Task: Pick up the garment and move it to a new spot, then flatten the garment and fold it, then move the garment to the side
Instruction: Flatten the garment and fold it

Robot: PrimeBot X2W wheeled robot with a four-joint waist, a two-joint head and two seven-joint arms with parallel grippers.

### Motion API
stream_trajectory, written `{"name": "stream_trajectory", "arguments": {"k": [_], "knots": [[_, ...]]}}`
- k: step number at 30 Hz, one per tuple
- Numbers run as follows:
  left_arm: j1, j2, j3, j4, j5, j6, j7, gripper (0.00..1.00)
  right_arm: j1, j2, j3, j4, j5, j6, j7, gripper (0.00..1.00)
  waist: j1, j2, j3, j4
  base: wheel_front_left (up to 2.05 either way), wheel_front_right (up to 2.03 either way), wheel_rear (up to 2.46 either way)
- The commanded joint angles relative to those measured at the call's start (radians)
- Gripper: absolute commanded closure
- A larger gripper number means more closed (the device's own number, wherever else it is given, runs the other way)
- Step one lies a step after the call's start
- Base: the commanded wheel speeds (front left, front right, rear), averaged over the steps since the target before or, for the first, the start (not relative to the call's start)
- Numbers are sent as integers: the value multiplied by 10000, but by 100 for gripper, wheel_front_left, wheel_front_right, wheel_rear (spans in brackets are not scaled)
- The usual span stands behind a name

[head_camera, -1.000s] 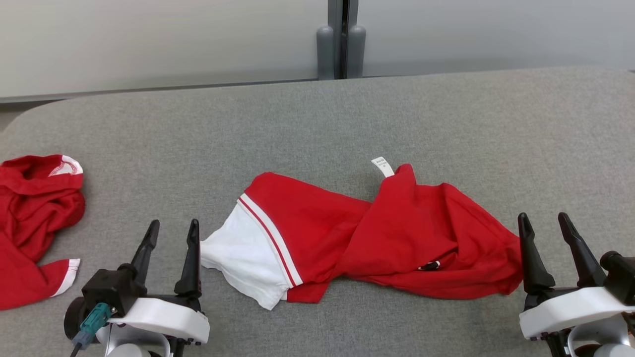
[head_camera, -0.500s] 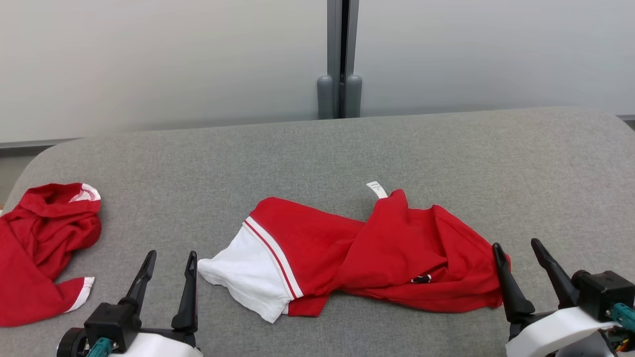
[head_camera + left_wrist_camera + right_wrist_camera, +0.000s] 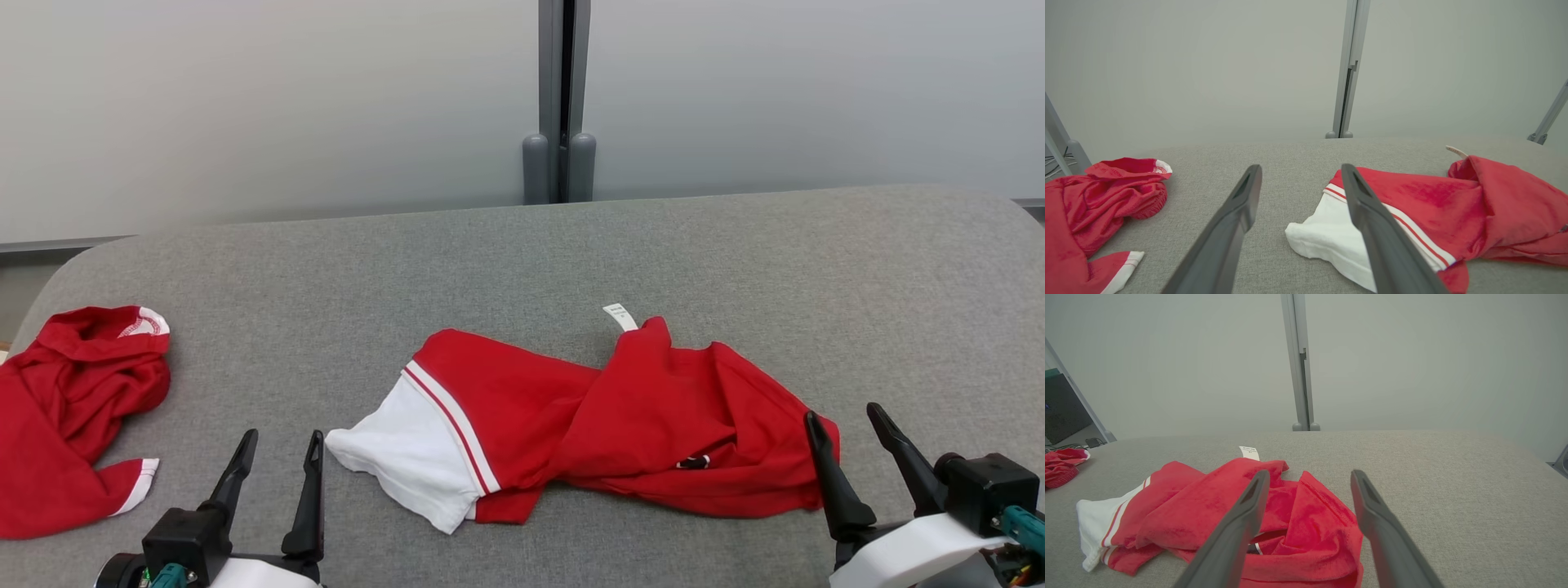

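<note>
a crumpled red fabric garment (image 3: 653,416) lies in a heap near the front middle of a wide grey cloth-covered table (image 3: 522,253). its white panel (image 3: 404,461), edged with red and white stripes, points toward the robot's left, and a small white label (image 3: 619,315) sticks out from the far edge. the left gripper (image 3: 282,434) — two long dark fingers, spread apart and holding nothing — sits just beside the white end. the right gripper (image 3: 842,411), likewise spread wide and empty, is at the garment's red right end. in the head view its inner finger overlaps the cloth's edge, and whether it touches cannot be told. a second crumpled red garment (image 3: 73,408) with white trim lies well apart, at the table's left edge. behind the table is a pale wall (image 3: 245,106) with a grey vertical post (image 3: 559,90).
</note>
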Motion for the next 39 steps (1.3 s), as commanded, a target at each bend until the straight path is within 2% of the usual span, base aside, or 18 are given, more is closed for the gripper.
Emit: {"name": "stream_trajectory", "arguments": {"k": [1,10,19,24,30,35,37,38,39], "knots": [[-27,51,23,19,-76,-26,-12,0,11,-48,-6,-49,7,1,46,0,0,-1,5,10,0,0,0],[-281,-4,-43,95,-66,-71,-41,0,-136,-38,-154,75,36,1,81,0,0,-1,123,157,0,0,0],[-1226,-283,-231,166,55,-309,-82,0,-1189,-323,-334,774,136,1,231,0,0,-1,1073,1011,0,0,0],[-1889,-539,-315,343,193,-536,-138,0,-2839,-675,44,1959,264,1,430,0,0,-1,1836,1468,0,0,0],[-2517,-889,-412,738,365,-870,-163,0,-4886,-1090,959,3986,590,1,773,0,0,-1,2467,1819,0,0,0],[-2869,-1153,-305,921,570,-1101,-159,0,-6179,-1317,1854,5591,1168,1,1336,0,0,-1,2782,1956,0,0,0],[-3001,-1272,-191,990,692,-1225,-150,0,-6631,-1415,2498,6299,1639,1,1948,0,0,-1,2862,1982,0,0,0],[-3003,-1306,-153,1019,754,-1257,-152,0,-6741,-1429,2670,6480,1825,1,2148,14,0,-1,2868,1985,0,0,0],[-3006,-1347,-109,1056,804,-1305,-151,0,-6835,-1488,2798,6617,1936,1,2281,51,0,-1,2873,1982,0,0,0]]}}
